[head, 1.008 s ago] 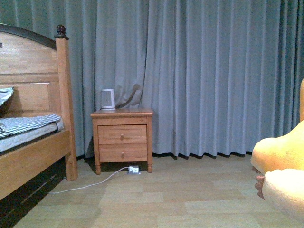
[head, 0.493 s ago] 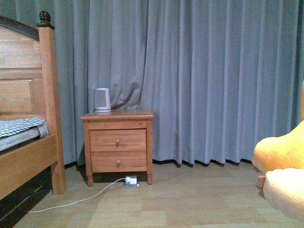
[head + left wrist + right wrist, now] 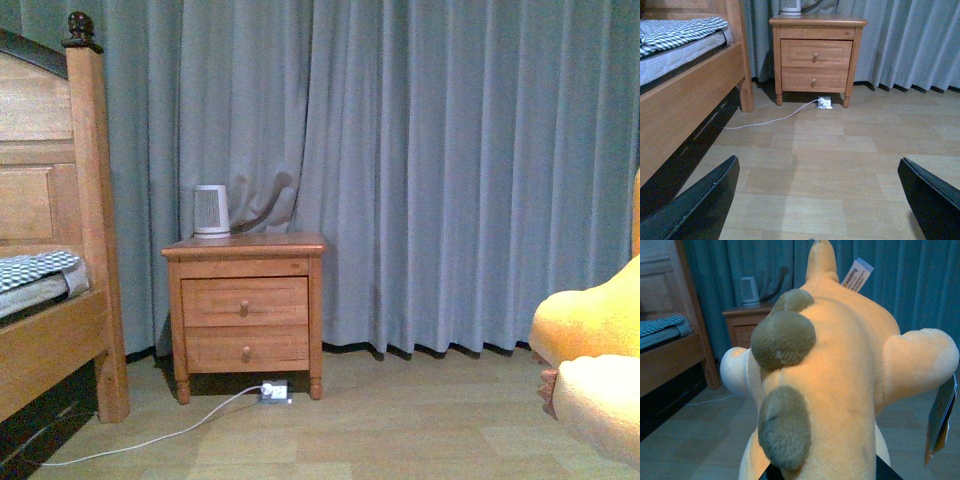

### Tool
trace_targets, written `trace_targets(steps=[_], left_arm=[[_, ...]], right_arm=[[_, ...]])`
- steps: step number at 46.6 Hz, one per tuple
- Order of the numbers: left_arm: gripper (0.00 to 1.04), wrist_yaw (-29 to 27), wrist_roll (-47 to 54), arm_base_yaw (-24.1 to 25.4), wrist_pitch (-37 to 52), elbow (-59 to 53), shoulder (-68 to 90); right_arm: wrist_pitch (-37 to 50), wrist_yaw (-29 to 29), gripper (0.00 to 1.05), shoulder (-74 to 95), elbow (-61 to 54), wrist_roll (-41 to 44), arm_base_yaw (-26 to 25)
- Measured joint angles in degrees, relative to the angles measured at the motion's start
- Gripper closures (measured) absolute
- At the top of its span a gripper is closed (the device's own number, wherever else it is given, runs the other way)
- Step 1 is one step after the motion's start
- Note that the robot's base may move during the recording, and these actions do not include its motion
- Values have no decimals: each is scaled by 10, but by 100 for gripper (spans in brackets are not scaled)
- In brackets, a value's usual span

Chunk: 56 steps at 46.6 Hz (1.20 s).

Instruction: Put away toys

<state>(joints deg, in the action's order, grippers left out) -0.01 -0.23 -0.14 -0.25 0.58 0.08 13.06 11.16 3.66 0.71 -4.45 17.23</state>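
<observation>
While your right hand (image 3: 825, 474) is clamped on the plush toy (image 3: 840, 380), held in the air off the floor, carry it slowly and level, since the soft body may sag out of a low grip. Your left hand (image 3: 815, 202) hangs wide open, empty; steer clear of the cable (image 3: 765, 120) and the bed (image 3: 690, 95).

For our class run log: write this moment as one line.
left gripper: open, empty | right gripper: shut on plush toy | nightstand: drawers closed
</observation>
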Motion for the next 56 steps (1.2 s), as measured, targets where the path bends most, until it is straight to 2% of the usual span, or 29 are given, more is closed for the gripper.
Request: trace_targets(steps=[56], left_arm=[[6, 0, 0, 0, 0, 0, -1]], right_arm=[[0, 0, 97, 0, 0, 0, 0]])
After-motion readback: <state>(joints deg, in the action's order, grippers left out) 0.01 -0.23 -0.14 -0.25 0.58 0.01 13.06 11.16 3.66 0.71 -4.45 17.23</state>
